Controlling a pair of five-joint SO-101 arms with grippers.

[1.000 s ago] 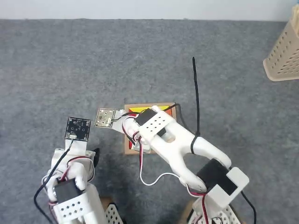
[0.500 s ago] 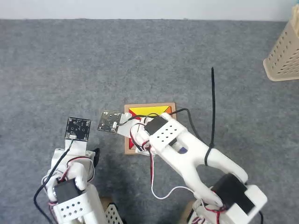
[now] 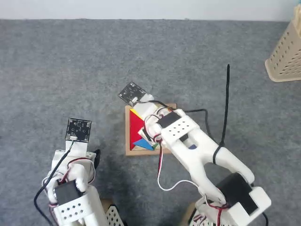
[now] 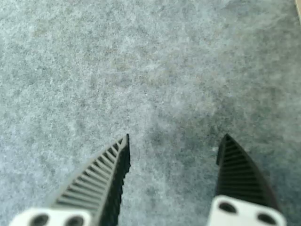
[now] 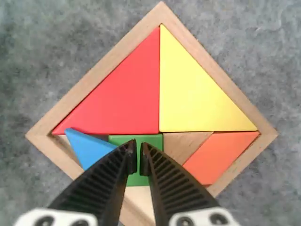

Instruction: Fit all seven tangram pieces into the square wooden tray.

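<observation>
The square wooden tray (image 5: 89,84) lies on grey carpet under my right gripper (image 5: 138,147). It holds a red triangle (image 5: 122,99), a yellow triangle (image 5: 193,94), a blue triangle (image 5: 87,147), a green square (image 5: 150,140) and an orange parallelogram (image 5: 218,153). A bare triangular gap (image 5: 186,145) shows between green and orange. The right gripper is shut, with nothing between its fingers, its tips just over the green square. In the high view the right arm (image 3: 181,132) covers most of the tray (image 3: 128,141). My left gripper (image 4: 176,141) hangs open over bare carpet.
A beige perforated basket (image 3: 287,52) stands at the far right edge. A black strap (image 3: 225,103) sticks up from the right arm. The left arm (image 3: 70,188) sits at the near left, away from the tray.
The right arm's wrist has turned, so its camera board swung from the tray's left side to its far corner. Red and blue pieces now show beside the arm. The left arm has not moved.
</observation>
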